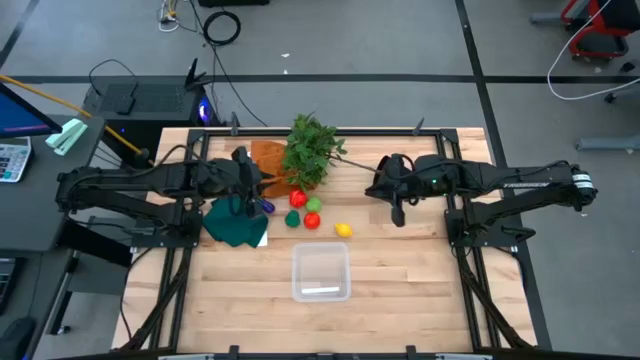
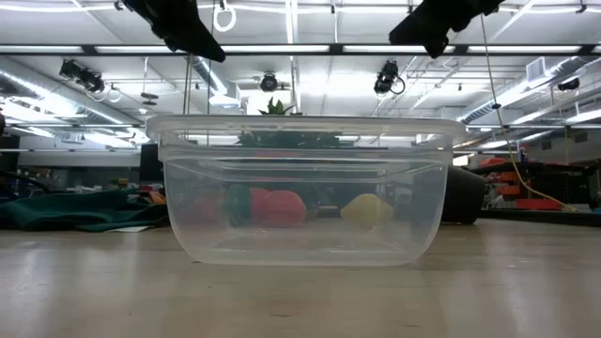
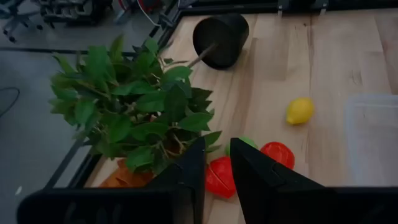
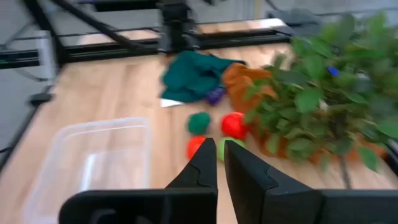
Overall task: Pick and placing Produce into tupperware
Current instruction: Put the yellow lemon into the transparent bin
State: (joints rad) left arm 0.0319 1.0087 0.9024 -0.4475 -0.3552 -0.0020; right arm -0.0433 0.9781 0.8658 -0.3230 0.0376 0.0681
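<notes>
The produce lies in a cluster on the table in the high view: a red piece, a green piece, another green, another red, a yellow one and a purple one. The clear tupperware stands empty nearer the table's near edge and fills the low view. My left gripper hovers over the orange cloth, left of the produce, slightly open. My right gripper hangs right of the produce, shut.
A leafy plant lies tipped over by the far side, its black pot on its side. An orange cloth lies under the leaves, a dark green cloth left of the produce. Bare wood surrounds the tub.
</notes>
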